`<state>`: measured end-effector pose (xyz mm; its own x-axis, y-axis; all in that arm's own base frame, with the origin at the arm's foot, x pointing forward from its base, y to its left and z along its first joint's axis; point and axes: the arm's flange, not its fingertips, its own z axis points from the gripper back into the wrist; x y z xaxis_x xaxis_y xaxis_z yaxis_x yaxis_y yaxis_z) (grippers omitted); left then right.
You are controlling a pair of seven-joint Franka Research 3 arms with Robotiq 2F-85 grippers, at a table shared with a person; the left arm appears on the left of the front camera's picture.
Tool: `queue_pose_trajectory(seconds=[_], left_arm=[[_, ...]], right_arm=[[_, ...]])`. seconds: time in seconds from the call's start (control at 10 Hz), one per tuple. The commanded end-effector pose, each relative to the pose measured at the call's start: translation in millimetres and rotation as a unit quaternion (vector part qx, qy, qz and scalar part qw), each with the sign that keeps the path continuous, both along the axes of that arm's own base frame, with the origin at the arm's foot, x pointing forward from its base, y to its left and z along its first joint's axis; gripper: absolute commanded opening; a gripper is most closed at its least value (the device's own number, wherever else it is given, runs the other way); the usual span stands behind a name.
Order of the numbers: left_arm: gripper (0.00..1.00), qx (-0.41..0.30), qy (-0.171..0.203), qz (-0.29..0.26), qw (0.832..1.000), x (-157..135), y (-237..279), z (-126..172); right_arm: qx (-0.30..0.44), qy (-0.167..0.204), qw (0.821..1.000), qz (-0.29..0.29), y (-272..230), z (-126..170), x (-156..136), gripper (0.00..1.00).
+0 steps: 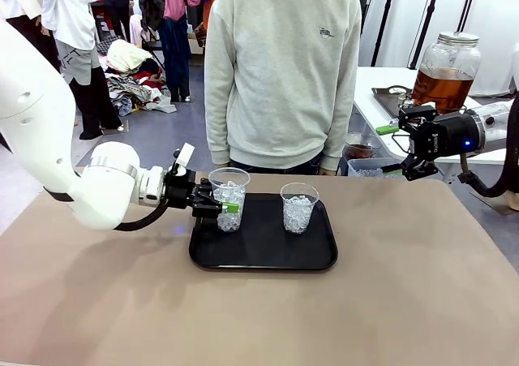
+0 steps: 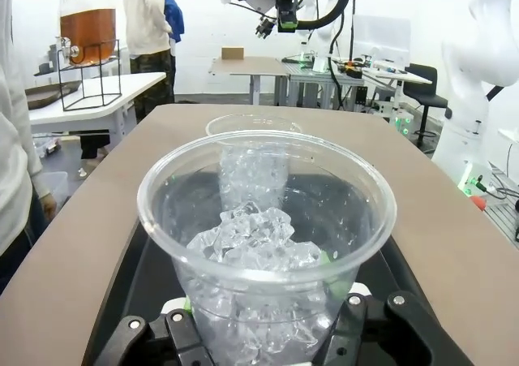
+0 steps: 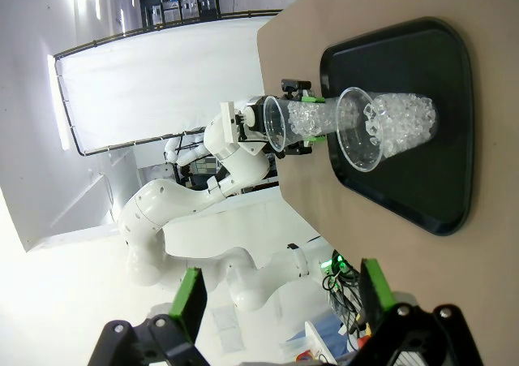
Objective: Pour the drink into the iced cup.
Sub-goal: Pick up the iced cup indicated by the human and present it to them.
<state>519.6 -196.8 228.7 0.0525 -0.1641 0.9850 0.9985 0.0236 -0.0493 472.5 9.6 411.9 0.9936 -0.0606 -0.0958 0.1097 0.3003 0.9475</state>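
1. Two ice-filled cups stand upright on the black tray [image 1: 268,256], seen from the front. The left gripper [image 1: 225,207] comes in from 9 o'clock and is pinched around the iced cup [image 1: 229,186]. The second cup [image 1: 298,206] stands apart at its 3 o'clock. The drink [image 1: 442,88] sits in a lidded jar [image 1: 454,53] on a side table [image 1: 375,80], well off at 2 o'clock from the held cup. The right gripper [image 1: 391,149] hangs empty with jaws spread, just below the jar and far nearer to it than the left one.
2. From the left wrist, the held cup's rim faces up and its long axis runs vertical between the jaws. The amber jar shows at 10 o'clock, well beyond the table edge.
3. From the right wrist, the green pads [image 3: 190,301] stand wide apart with nothing between them. The tray and both cups lie ahead at 1 o'clock. I'd judge that cup and jar must be brought together, with the cup kept upright on the way.
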Motion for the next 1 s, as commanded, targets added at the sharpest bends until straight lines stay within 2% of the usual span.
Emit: queue_pose_trajectory(seconds=[0.0,0.3,0.6,0.9], left_arm=[[0.61,-0.026,0.011,0.031,0.999,-2,-2,15],[0.61,-0.028,0.002,0.058,0.998,3,-8,61],[0.61,-0.008,-0.001,0.052,0.999,16,-27,108],[0.61,0.001,0.004,0.055,0.998,27,-33,129]], right_arm=[[0.001,0.0,1.0,0.0,0,1,0,1.0],[0.001,0.0,1.0,0.0,0,1,0,1.0],[0.001,0.0,1.0,0.0,0,1,0,1.0],[0.001,0.0,1.0,0.0,0,1,0,1.0]])
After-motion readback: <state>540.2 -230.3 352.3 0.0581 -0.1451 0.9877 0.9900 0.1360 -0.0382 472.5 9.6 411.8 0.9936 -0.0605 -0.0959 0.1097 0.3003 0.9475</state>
